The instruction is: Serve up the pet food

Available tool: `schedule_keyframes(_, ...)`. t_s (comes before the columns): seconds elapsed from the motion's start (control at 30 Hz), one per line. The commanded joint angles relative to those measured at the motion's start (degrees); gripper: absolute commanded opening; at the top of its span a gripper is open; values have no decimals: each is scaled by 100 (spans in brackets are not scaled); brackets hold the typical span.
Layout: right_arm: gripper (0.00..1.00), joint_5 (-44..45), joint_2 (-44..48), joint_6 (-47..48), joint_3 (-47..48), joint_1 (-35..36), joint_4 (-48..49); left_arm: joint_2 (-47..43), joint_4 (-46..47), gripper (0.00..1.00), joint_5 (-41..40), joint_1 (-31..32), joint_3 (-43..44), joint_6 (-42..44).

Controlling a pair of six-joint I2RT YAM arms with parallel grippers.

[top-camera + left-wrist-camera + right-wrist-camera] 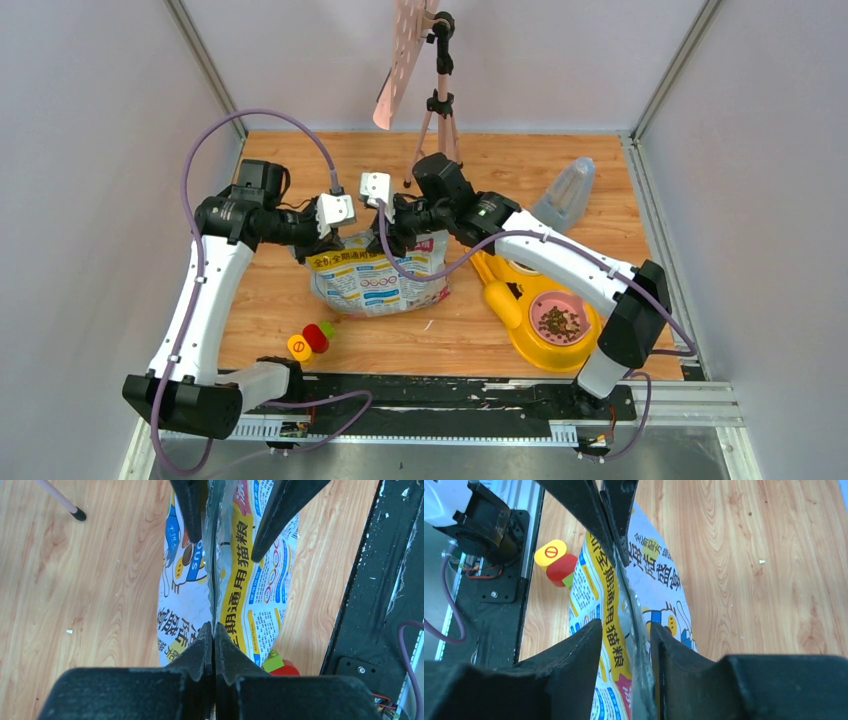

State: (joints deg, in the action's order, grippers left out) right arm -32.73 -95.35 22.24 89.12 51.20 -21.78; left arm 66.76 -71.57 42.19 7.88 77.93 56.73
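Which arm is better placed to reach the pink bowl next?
Probably right: the pink bowl sits on its side, and the right hand is open while the left hand pinches the bag.

View along the right pincer (625, 626), jaws parted astride the printed bag's (656, 580) top edge; left pincer (618, 555) opposite, clamped on it.
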Motion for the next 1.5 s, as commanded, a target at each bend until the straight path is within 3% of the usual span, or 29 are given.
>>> schedule_keyframes(0.0, 40, 192, -65, 425, 657, -34, -945, -140, 392, 0, -337, -15, -2, -173)
schedule_keyframes(0.07, 9, 215, -127, 503, 847, -203, -1291, -206, 385, 0, -365, -13, 21, -172)
schedule_keyframes(0.1, 1, 76, -74, 520, 851, -358, -1334, -224, 379, 0, -386, -14, 27, -193)
schedule_keyframes(0.13, 0, -143, 43, 530, 811, -521, -1331, -238, 345, 0, -422, -14, 22, -209)
schedule_keyframes(0.23, 0, -275, 190, 550, 816, -870, -1384, -244, 231, 0, -474, -12, 29, -277)
schedule_keyframes(0.27, 11, -256, 214, 629, 853, -942, -1511, -245, 183, 0, -530, -13, 22, -286)
schedule_keyframes(0.33, 50, -12, 177, 796, 1073, -1014, -1958, -266, 159, 0, -602, -21, 28, -315)
schedule_keyframes(0.37, 56, 109, 151, 820, 1153, -1031, -2140, -288, 183, 0, -618, -18, 29, -345)
schedule_keyframes(0.4, 52, 65, 148, 894, 1215, -1083, -2422, -300, 207, 0, -645, -16, 18, -372)
schedule_keyframes(0.47, 4, -422, 162, 1088, 1292, -1293, -2821, -311, 253, 0, -667, -18, 17, -460)
schedule_keyframes(0.5, 0, -642, 189, 1053, 1281, -1404, -2878, -306, 274, 0, -668, -18, 19, -500)
schedule_keyframes(0.57, 1, -891, 283, 982, 1214, -1601, -2888, -286, 301, 0, -655, -19, 9, -552)
schedule_keyframes(0.63, 31, -767, 390, 1038, 1160, -1651, -2879, -275, 315, 0, -660, -14, 17, -581)
schedule_keyframes(0.67, 37, -693, 434, 1115, 1137, -1655, -2882, -272, 317, 0, -684, -19, 30, -583)
schedule_keyframes(0.73, 1, -693, 550, 1314, 1070, -1700, -2887, -243, 291, 0, -688, -18, 62, -549)
schedule_keyframes(0.77, 0, -787, 606, 1322, 1054, -1751, -2884, -221, 270, 0, -692, -20, 90, -540)
schedule_keyframes(0.83, 0, -899, 670, 1215, 1040, -1810, -2877, -179, 254, 0, -631, -15, 114, -515)
schedule_keyframes(0.9, 13, -999, 697, 1090, 991, -1797, -2842, -149, 263, 1, -268, -16, 95, -525)
schedule_keyframes(0.97, 6, -1101, 739, 1057, 880, -1791, -2768, -150, 441, 15, 227, -10, 12, -621)
schedule_keyframes(1.0, 6, -1122, 759, 1004, 788, -1778, -2692, -161, 727, 28, 381, 35, -36, -817)
schedule_keyframes(1.07, 18, -1102, 774, 883, 660, -1723, -2489, -224, 1326, 40, 688, 212, -208, -1337)
schedule_keyframes(1.17, 31, -963, 712, 914, 611, -1452, -2294, -229, 2071, 45, 621, 591, -423, -1910)
schedule_keyframes(1.33, 38, -812, 510, 897, 723, -1073, -2221, -49, 2816, 44, 536, 939, -637, -2396)
schedule_keyframes(1.43, 36, -670, 377, 882, 816, -893, -2175, 23, 2948, 26, 480, 990, -648, -2346)
schedule_keyframes(1.47, 28, -623, 315, 878, 863, -844, -2177, 46, 2982, 23, 490, 995, -619, -2344)
